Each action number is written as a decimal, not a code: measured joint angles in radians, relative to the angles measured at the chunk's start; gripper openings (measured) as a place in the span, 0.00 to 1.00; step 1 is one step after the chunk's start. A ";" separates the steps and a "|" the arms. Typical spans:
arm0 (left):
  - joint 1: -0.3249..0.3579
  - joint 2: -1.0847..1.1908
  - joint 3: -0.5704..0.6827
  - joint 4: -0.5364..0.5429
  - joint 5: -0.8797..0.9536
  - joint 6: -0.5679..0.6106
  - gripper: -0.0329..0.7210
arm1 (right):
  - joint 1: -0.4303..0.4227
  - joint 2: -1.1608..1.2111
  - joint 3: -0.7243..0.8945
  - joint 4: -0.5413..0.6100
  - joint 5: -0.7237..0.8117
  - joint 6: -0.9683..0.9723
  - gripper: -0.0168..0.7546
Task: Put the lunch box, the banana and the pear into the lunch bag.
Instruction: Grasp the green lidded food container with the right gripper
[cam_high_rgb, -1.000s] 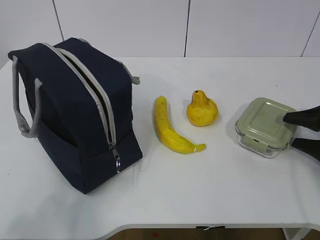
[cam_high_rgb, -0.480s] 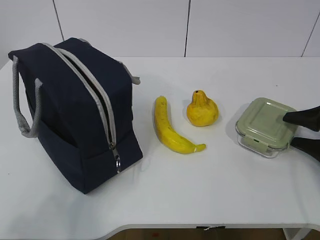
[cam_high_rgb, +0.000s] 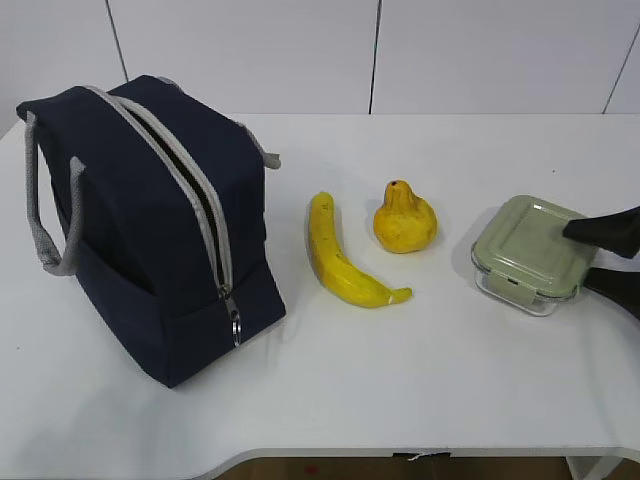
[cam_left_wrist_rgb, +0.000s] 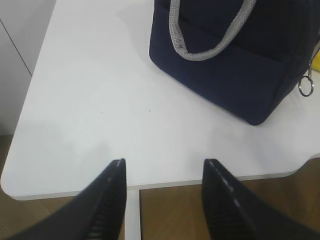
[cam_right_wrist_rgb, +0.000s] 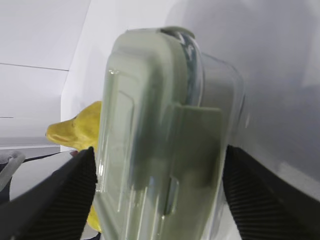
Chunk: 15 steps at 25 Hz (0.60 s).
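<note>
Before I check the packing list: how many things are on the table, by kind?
Fruit: 2, banana and pear
Containers: 1, lunch box
Bags: 1, lunch bag
Total: 4

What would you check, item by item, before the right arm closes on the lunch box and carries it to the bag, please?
1. Right gripper straddles the lunch box, one finger on each side: ok.
2. Jaws closed on the box: not ok; the right wrist view shows gaps on both sides.
3. Lunch box lid clipped: cannot tell; only one clip is clearly visible.
4. Lunch bag open: ok; the zipper slider sits at the near end, and a narrow opening is visible.
5. Banana and pear clear of the box: ok.
6. Left gripper empty, near the bag: ok.
</note>
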 joint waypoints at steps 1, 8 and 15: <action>0.000 0.000 0.000 0.000 0.000 0.000 0.54 | 0.004 0.000 -0.005 0.002 0.000 0.000 0.82; 0.000 0.000 0.000 0.000 0.000 0.000 0.54 | 0.027 0.001 -0.006 0.015 -0.006 -0.002 0.81; 0.000 0.000 0.000 0.000 0.000 0.000 0.54 | 0.031 0.002 -0.006 0.015 -0.009 -0.002 0.79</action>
